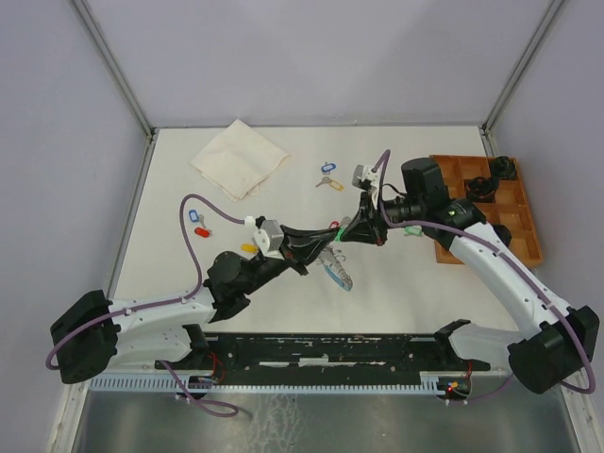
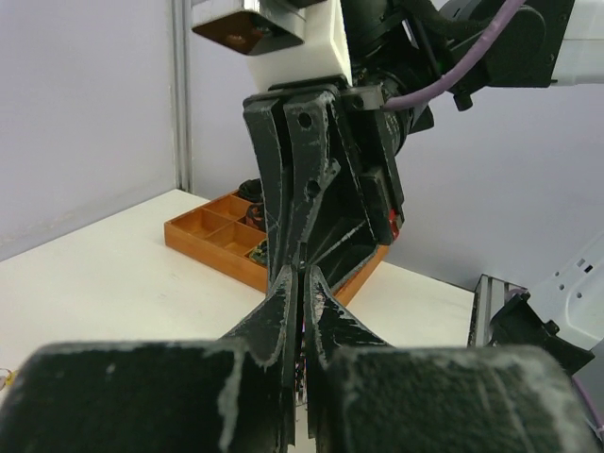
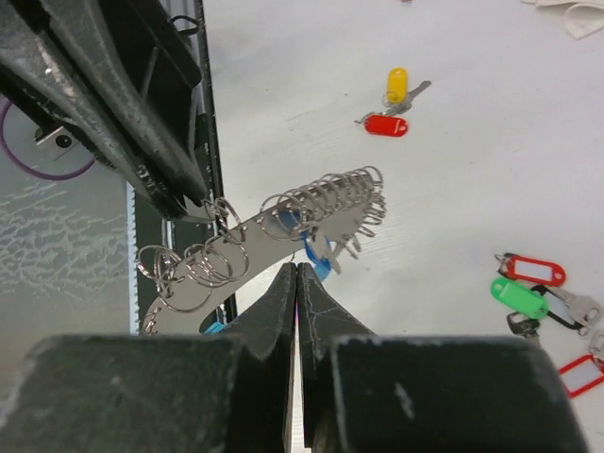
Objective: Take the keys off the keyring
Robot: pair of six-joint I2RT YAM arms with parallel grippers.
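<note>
Closest to the lens in the right wrist view, the right gripper (image 3: 297,276) has its jaws pressed together. Their tips sit just under the keyring (image 3: 247,238), and I cannot tell whether they pinch a key, the band's edge or nothing.

The keyring hangs in the air above the tabletop (image 3: 472,189), stretched on a slant from 7 o'clock to 1 o'clock. The keys (image 3: 363,217) and their small split rings are bunched along its upper edge. The left gripper (image 3: 193,193) comes in from 10 o'clock with its jaws clamped on the loop's near end. That grip appears to hold the loop taut and off the surface, so the other arm can work at a single key without the whole bundle sliding about.

From overhead the two grippers meet nose to nose at mid-table, and the loop droops toward 6 o'clock beneath them.

Several tagged keys already lie loose on the tabletop:
- a red-tagged key (image 3: 386,125) and a yellow one beside it at 1 o'clock
- a green-tagged key (image 3: 519,297) among others at 4 o'clock

Many keys remain threaded, so I judge the job well short of done.
</note>
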